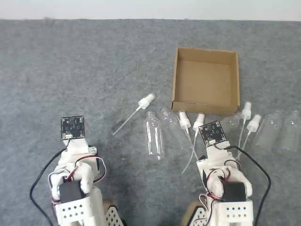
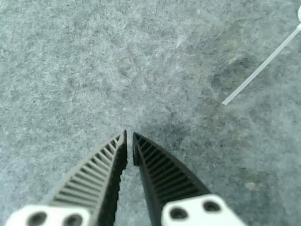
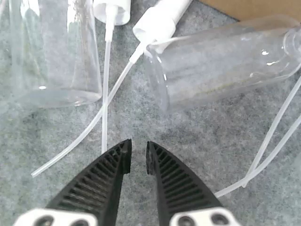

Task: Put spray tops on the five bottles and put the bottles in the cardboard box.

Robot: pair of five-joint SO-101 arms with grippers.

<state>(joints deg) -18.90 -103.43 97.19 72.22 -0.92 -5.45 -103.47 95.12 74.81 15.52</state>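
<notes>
High view: clear plastic bottles (image 1: 154, 134) and white spray tops (image 1: 146, 100) lie uncapped, closest to your right arm, with the brown cardboard box (image 1: 205, 108) beyond.
Left wrist view: left gripper (image 2: 130, 135) all but closed, empty.
Right wrist view: right gripper (image 3: 138, 145) likewise; nearest bottle (image 3: 221, 61) just ahead, long axis crosswise.
</notes>
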